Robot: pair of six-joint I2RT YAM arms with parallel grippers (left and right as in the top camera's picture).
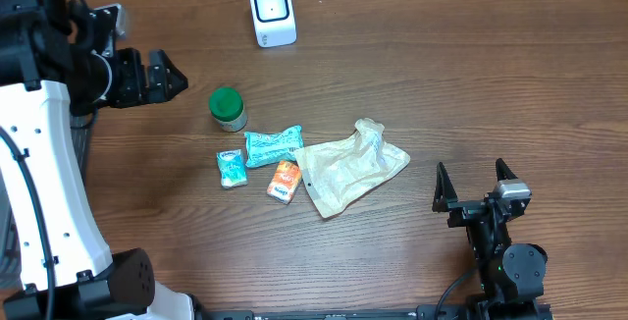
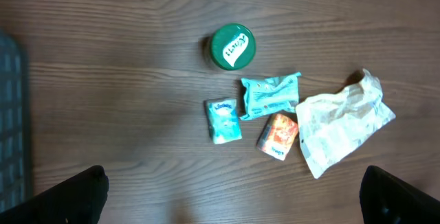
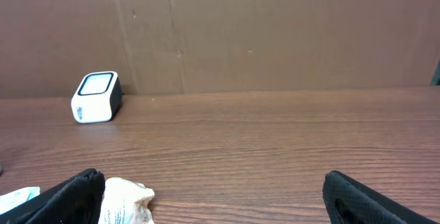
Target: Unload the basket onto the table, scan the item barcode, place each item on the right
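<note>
A robot test bench staged like a shop checkout: a white barcode scanner (image 1: 272, 12) and small retail packets (image 1: 272, 146) lie on a wood-grain table (image 1: 491, 84), with a plain brown board (image 3: 289, 31) behind.

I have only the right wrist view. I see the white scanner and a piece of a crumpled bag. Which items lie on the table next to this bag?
Observer: Left of the bag lie a large teal packet, a small teal packet and an orange packet.
Operator: Is anything else near them?
Observer: Yes, a green-lidded jar stands upright, apart from them, on the side toward the scanner.
Operator: And the other arm?
Observer: The left gripper hovers open, left of the jar, holding nothing.
</note>
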